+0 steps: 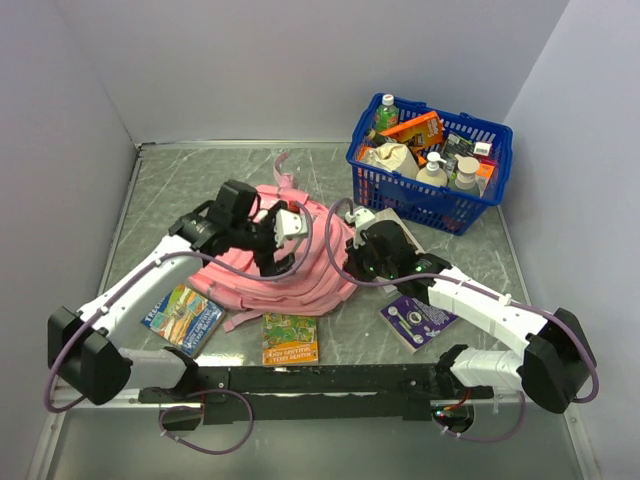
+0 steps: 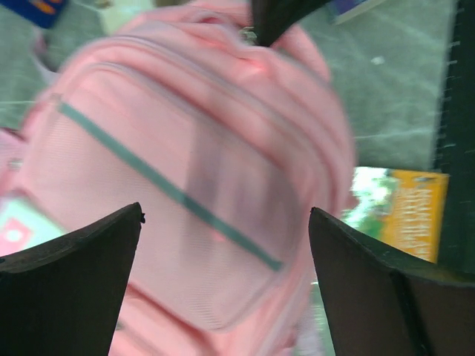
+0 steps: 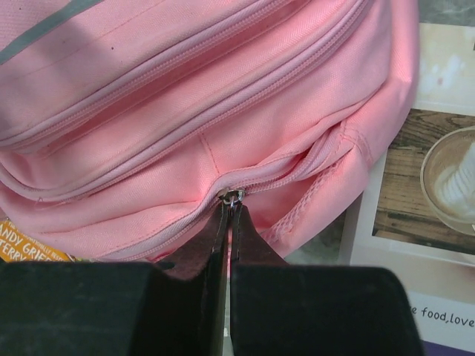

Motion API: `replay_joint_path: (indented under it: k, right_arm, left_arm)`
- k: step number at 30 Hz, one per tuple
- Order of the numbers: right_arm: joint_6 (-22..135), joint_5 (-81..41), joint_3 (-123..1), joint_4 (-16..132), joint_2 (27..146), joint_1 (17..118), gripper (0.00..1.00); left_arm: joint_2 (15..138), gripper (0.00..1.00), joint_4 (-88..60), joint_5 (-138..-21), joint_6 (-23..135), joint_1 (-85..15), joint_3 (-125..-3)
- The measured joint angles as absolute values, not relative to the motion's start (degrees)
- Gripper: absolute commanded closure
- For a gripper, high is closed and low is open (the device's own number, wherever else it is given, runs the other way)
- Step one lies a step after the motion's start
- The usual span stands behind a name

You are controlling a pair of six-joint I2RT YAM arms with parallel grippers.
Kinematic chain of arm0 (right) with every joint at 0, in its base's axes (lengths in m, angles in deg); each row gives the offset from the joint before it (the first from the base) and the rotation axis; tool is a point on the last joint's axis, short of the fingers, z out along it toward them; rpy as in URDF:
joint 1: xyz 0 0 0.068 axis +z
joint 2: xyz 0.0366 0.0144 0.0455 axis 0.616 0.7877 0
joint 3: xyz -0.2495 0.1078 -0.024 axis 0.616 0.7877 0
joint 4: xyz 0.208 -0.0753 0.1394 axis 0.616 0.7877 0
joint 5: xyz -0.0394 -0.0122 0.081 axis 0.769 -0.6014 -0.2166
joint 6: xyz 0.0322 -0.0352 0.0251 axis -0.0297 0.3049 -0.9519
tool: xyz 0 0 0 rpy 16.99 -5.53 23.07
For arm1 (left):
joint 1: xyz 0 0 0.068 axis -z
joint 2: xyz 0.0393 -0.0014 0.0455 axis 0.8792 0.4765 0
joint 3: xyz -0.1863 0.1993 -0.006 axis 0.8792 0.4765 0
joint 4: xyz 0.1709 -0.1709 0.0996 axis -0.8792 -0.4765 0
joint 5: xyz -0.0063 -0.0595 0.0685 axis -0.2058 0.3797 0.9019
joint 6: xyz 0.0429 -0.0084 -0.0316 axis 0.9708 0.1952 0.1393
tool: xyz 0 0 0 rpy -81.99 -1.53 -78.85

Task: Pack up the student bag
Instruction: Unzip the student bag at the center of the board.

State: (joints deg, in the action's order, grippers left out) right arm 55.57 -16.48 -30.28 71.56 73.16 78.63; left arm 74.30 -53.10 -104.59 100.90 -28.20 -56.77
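Note:
The student bag (image 1: 290,272) is a soft pink backpack lying flat in the middle of the table. In the right wrist view its zips (image 3: 185,111) run across the frame. My right gripper (image 3: 230,211) is shut on the small metal zipper pull (image 3: 231,197) at the bag's right edge (image 1: 352,250). My left gripper (image 1: 283,236) hovers over the bag's top. Its two black fingers (image 2: 74,274) stand wide apart with nothing between them, above the mesh front pocket (image 2: 185,170). The dark tip of the right gripper (image 2: 274,18) shows at the far side of the bag.
A blue plastic basket (image 1: 430,195) full of bottles and packets stands at the back right. Flat books lie around the bag: a blue one (image 1: 183,318), an orange one (image 1: 290,338), a purple one (image 1: 418,320), and one with a coffee picture (image 3: 423,193) beside the right gripper.

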Motion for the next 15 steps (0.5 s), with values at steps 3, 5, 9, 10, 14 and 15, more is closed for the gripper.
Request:
replay_joint_path:
  k: [3, 5, 9, 10, 14, 15]
  right_arm:
    - [55.53, -16.48, -29.36, 69.92, 73.14, 78.63, 1.0]
    - [55.35, -16.52, -28.92, 69.17, 73.09, 78.63, 1.0]
    - [55.22, -16.5, -28.83, 68.6, 73.09, 78.65, 1.0]
    - [55.18, -16.48, -28.83, 68.54, 73.09, 78.65, 1.0]
    - [55.15, -16.09, -28.83, 68.45, 73.03, 79.04, 1.0]
    - [55.15, -16.0, -28.83, 68.45, 72.92, 79.11, 1.0]
  left_arm:
    - [77.07, 0.04, -52.68, -105.31, 106.58, -31.52, -59.44]
    - [80.22, 0.03, -51.98, -106.73, 108.66, -33.27, -61.78]
    - [88.13, 0.03, -50.82, -110.09, 110.43, -34.97, -65.78]
    - [89.79, 0.04, -50.71, -111.27, 110.1, -35.0, -66.1]
    - [92.44, 0.04, -50.32, -113.61, 105.16, -34.76, -66.08]
    - [92.46, 0.03, -49.6, -113.53, 103.26, -34.65, -66.04]
